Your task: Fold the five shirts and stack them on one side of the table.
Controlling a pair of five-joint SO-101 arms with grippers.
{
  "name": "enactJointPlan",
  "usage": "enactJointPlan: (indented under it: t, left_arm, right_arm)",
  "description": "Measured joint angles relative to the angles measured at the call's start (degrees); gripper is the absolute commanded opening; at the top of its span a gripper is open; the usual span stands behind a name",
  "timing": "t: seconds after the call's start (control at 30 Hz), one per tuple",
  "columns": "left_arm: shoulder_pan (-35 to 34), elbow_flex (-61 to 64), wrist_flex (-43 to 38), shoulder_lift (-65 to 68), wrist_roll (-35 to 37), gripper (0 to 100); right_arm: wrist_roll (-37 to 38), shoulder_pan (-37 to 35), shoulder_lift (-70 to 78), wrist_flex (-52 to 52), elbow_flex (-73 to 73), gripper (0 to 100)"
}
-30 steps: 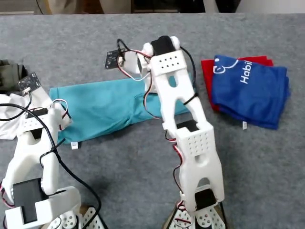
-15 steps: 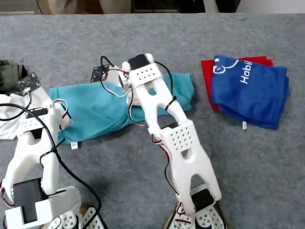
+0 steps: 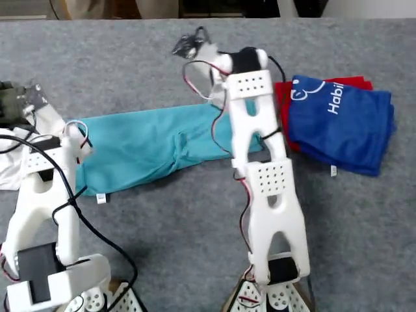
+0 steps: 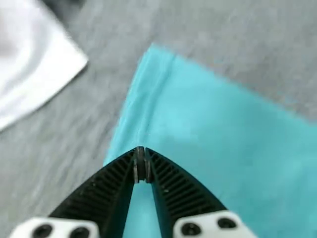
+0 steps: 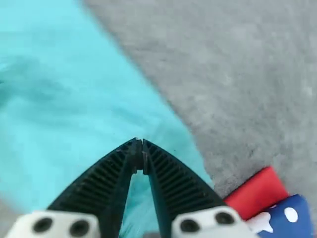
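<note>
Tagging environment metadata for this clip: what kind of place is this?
Probably a robotics lab bench: two white arms with exposed wiring, a grey cloth-covered table, and a teal shirt beside a folded blue shirt on a red shirt.

Five garments lie on the one grey felt-covered table (image 3: 364, 247). They are one long teal cotton shirt (image 3: 149, 146) across the middle of the frame, one folded blue shirt with white print (image 3: 341, 127) on top of one folded red shirt (image 3: 282, 104) at the upper right, and one crumpled white shirt (image 3: 10, 172) and one dark olive garment (image 3: 8, 107) at the left edge. There are two white plastic robot arms, the left arm (image 3: 45, 201) and the right arm (image 3: 270, 195), and two black ribbed grippers, the left gripper (image 4: 140, 168) and the right gripper (image 5: 142, 156).
</note>
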Motion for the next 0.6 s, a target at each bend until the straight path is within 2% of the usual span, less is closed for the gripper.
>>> enactJointPlan:
  t: [0.1,0.2,0.27,0.43,0.6]
  left_arm:
    - [0.88,-1.49,-10.37,7.21,-0.18,2]
    - [0.62,-6.59,-13.45,16.00,0.00,2]
    - [0.44,-11.96,-9.67,21.54,0.00,2]
    - [0.18,-29.63,8.70,31.74,-0.26,2]
    - [-0.26,-33.93,12.04,33.85,0.00,2]
  right_arm:
    - [-1.49,1.58,4.84,-4.40,0.00,0.2]
    - [-1.93,2.81,8.97,-5.63,0.00,0.2]
    - [-2.11,3.60,9.76,-6.77,-0.09,0.2]
    - [-2.11,5.63,10.20,-7.47,-0.53,0.2]
    - [-2.20,6.42,10.02,-7.30,-0.53,0.2]
